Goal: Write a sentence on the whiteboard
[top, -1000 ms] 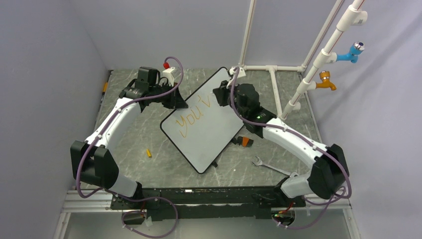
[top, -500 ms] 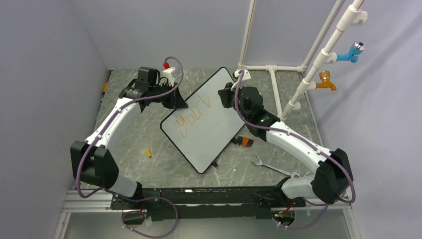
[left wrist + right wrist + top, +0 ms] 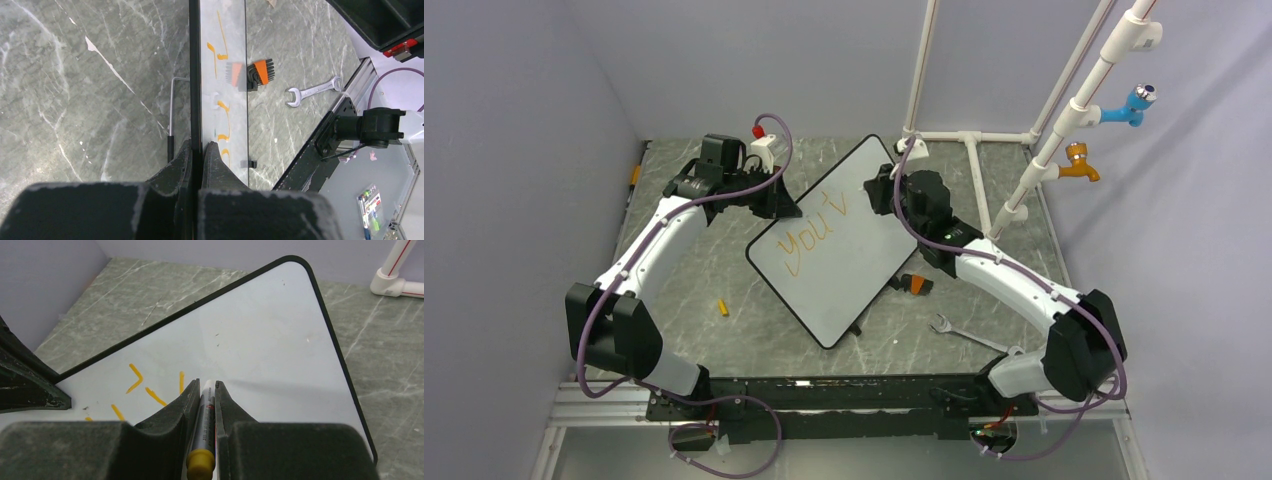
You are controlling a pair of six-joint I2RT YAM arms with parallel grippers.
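At the left edge of the whiteboard [image 3: 849, 275], which lies between the arms, my left gripper [image 3: 197, 148] pinches that edge. The board looks stiff, light and slick, so an edge hold seems right. Over its upper half, my right gripper [image 3: 205, 385] clamps a marker [image 3: 203, 426] beside the orange sentence [image 3: 815, 227], "You'v".

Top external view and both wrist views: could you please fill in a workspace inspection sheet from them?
Surface: grey marbled table.
Job's things: whiteboard; sentence reads "You'v" in orange so far.
Clutter: wrench, yellow bit, orange-and-black item.
Grippers: left gripper shut on the whiteboard's rim; right gripper shut on a marker.
Cables: purple cables run along both arms.
Surroundings: white pipe frame, blue tap, orange tap, grey walls.
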